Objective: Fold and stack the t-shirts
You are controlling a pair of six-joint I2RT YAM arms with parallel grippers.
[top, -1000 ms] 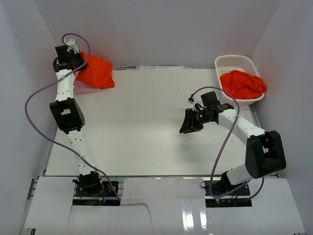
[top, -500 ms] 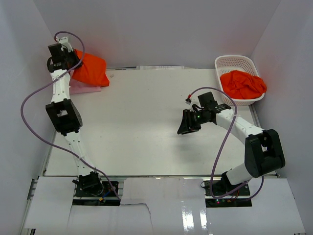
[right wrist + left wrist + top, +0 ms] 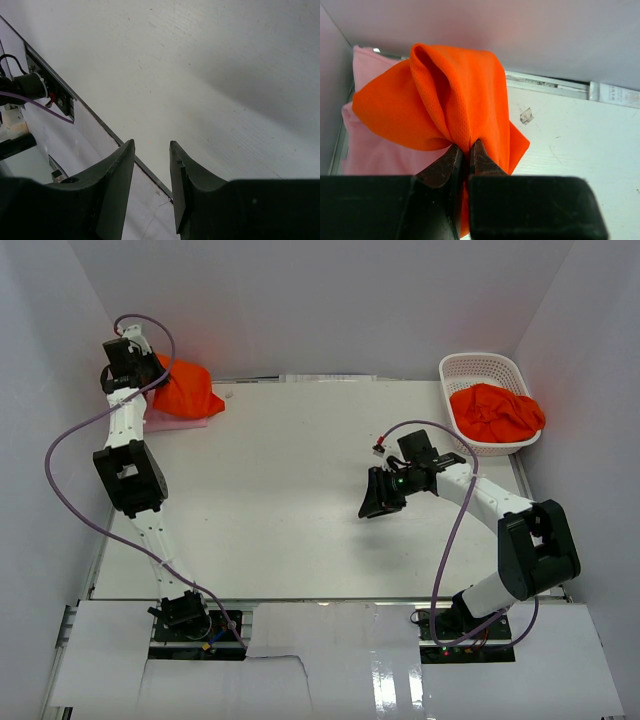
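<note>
- Pinching a bunched orange t-shirt (image 3: 455, 95), the left claw (image 3: 465, 150) is pressed together on a gathered fold of the cloth at the far left corner of the worktop (image 3: 300, 500).
- Beneath the orange cloth lies a pink t-shirt (image 3: 367, 150), spread flat close to the left wall, with the orange one draped over its right part.
- At right of centre, the right claw (image 3: 151, 150) hovers over bare worktop, its jaws spread a little with nothing between them, well apart from any cloth.
- At the far right corner, a white lattice basket (image 3: 478, 368) sits against the wall and holds a crumpled heap of orange-red t-shirts (image 3: 497, 412), which bulge above its rim.
</note>
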